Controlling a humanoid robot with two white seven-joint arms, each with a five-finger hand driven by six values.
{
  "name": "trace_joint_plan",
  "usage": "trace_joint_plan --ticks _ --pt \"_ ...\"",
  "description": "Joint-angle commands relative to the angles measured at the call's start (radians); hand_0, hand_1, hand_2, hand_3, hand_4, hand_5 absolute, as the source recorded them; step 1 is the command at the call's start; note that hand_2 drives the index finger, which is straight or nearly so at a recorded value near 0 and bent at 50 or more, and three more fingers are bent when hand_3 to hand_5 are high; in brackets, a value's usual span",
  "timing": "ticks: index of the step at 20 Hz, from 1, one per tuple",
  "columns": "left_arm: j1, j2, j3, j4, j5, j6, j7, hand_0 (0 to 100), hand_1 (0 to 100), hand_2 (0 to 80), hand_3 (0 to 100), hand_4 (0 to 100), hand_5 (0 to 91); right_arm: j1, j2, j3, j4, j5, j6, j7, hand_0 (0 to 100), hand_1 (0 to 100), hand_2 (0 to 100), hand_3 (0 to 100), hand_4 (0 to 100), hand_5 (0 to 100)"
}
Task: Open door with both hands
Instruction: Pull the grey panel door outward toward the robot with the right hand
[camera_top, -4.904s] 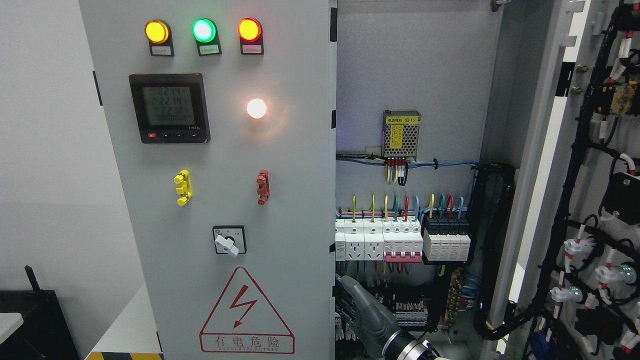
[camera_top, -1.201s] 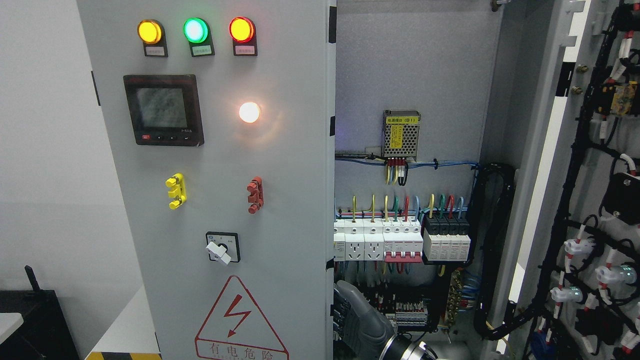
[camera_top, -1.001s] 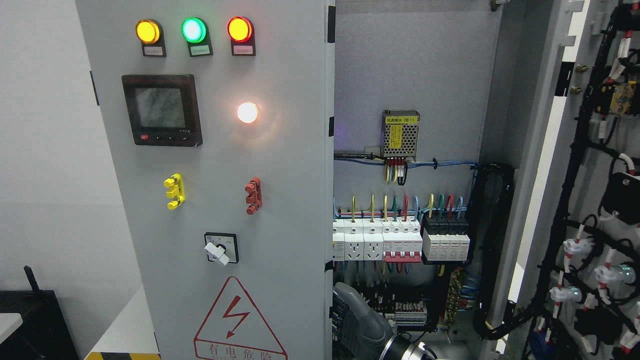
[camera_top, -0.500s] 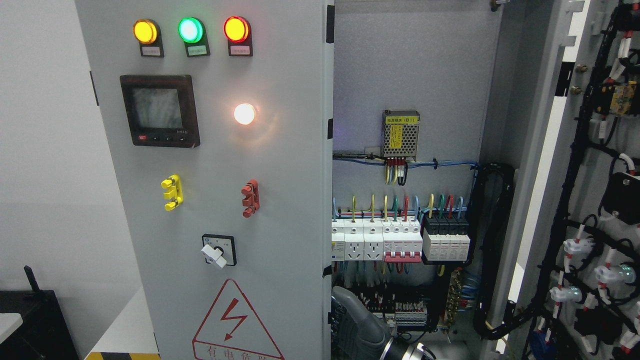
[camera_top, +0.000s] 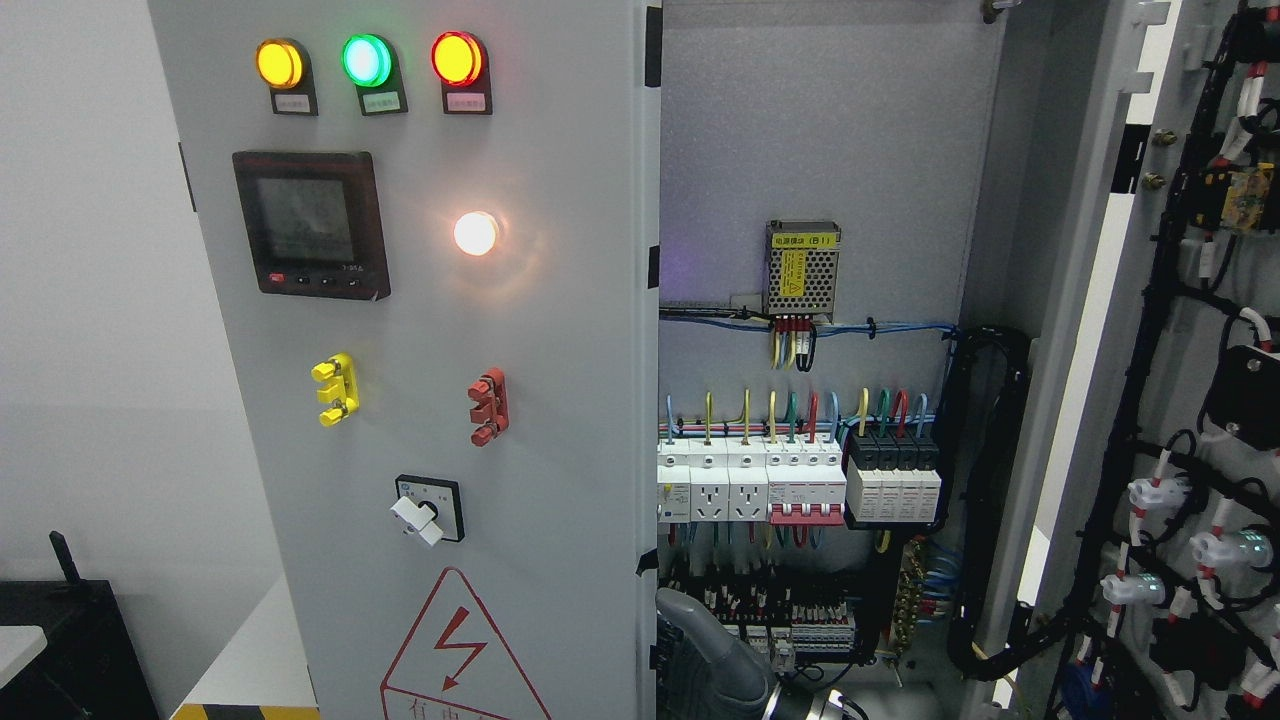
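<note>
Left door (camera_top: 430, 400) partly swung out, filling left half of frame, free edge approx centre; right door (camera_top: 1150, 380) wide open at right, wiring on its inner face. Cabinet interior w/ breakers (camera_top: 800, 480) exposed between. One hand (camera_top: 715, 655) at bottom centre, just inside left door's free edge, reaching behind it; it's the right arm, fingers hidden, so grip can't be told. Three lamps (camera_top: 367, 60) lit on left door, meter (camera_top: 310, 225) below.

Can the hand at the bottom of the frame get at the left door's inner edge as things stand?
Probably yes: the hand is already inside the open cabinet, right beside the left door's free edge, with nothing between them. Actual contact is hidden behind the door edge.
</note>
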Motion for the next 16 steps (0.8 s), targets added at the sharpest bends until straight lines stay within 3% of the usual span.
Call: trace_joint_plan --ticks 1,13,16 --pt "0.0 0.0 0.0 0.015 -0.029 0.0 -0.002 0 0 0.0 0 0 0.0 0.001 -0.031 0.007 -0.007 -0.043 0.0 0.02 38 0 0 0 0 0" --pt "0.0 0.0 0.0 0.015 -0.029 0.0 0.0 0 0 0.0 0 0 0.0 0.021 -0.044 0.039 -0.044 -0.096 0.007 0.059 38 0 0 0 0 0" --pt "0.0 0.0 0.0 0.015 -0.029 0.0 -0.002 0 0 0.0 0 0 0.0 0.035 -0.047 0.056 -0.064 -0.094 0.007 0.096 38 0 0 0 0 0"
